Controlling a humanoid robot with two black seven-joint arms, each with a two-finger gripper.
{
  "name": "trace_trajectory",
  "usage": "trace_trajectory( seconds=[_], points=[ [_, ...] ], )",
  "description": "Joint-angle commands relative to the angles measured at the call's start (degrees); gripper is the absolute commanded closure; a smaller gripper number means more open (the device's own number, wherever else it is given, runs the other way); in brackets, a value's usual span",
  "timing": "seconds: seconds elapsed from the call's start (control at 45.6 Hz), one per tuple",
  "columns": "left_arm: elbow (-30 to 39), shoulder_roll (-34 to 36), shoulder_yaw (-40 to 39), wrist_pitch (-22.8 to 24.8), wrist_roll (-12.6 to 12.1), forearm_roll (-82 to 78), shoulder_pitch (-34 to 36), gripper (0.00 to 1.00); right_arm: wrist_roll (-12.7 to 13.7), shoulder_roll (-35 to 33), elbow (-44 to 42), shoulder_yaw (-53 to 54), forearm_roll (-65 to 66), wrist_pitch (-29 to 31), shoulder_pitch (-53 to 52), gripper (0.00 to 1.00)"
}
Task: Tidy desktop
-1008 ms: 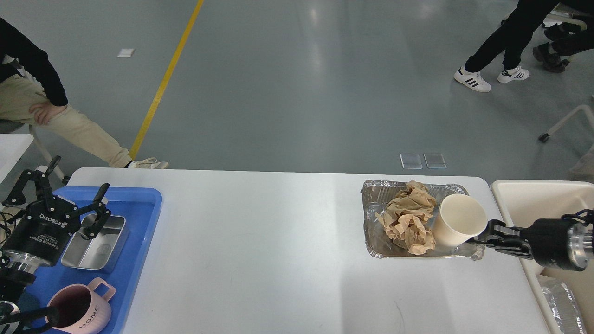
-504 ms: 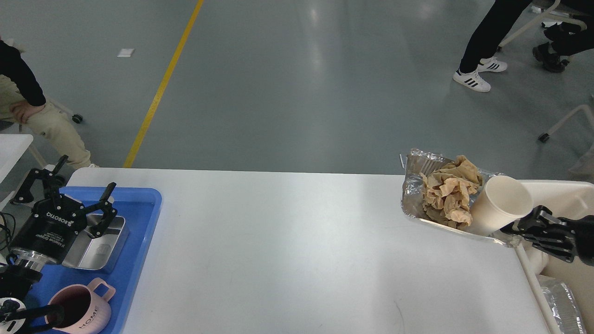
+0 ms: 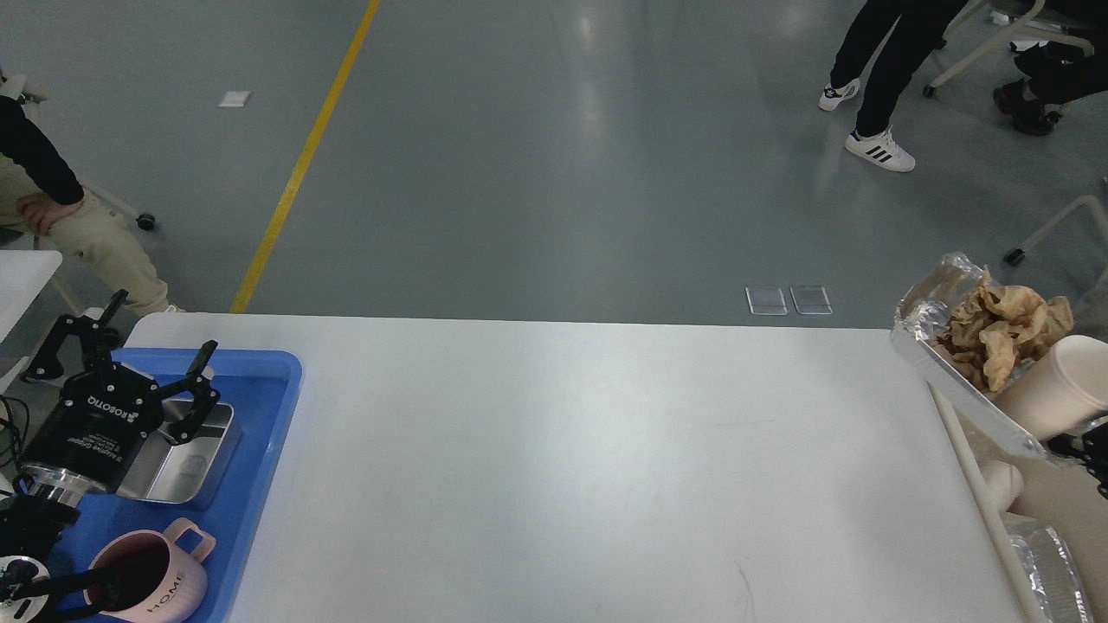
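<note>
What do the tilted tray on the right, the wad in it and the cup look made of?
Tilted tray: thin aluminium foil by its look, shiny with a crinkled rim. Wad: crumpled brown paper, matte, sharply creased. Cup: probably paper, plain matte cream wall; plastic cannot be ruled out.

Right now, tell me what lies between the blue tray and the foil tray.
Head view: only bare desktop between blue tray and foil tray.

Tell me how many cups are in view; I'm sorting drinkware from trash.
2. A pink mug stands in the blue tray at the near left. A white paper cup lies tipped in the tilted foil tray at the right edge. Others may be hidden.
</note>
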State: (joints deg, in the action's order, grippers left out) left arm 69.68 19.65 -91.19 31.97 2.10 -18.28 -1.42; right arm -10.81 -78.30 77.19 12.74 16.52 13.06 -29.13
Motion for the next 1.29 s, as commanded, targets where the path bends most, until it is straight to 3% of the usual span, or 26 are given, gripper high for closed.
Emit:
trace_trajectory(
  seconds=[0.0,0.285,0.68,1.052,1.271],
  points=[
    [0.0,0.0,0.0,0.1,0.0,0.0,-0.3,0.03,-0.2,0.1,-2.1,0.0,-2.3,-0.9,1.7,1.00],
    [0.0,0.7,-0.7,0.3,0.1,0.1,-0.5,0.03,0.5,1.5,-9.9,0.0,-7.3,-1.0,5.2,1.00],
    [0.0,0.4,0.0,0.3,0.1,0.1,-0.7,0.03,0.6,10.1,-24.2,0.1,-17.5,-1.0,10.3,1.00],
    [0.0,0.2,0.0,0.4,0.1,0.1,-1.5,0.03,0.6,15.5,-30.3,0.2,-17.6,-1.0,10.9,1.00],
    [0.0,0.2,0.0,0.4,0.1,0.0,-1.5,0.03,0.6,20.2,-38.3,0.2,-17.6,-1.0,11.5,1.00]
  ],
)
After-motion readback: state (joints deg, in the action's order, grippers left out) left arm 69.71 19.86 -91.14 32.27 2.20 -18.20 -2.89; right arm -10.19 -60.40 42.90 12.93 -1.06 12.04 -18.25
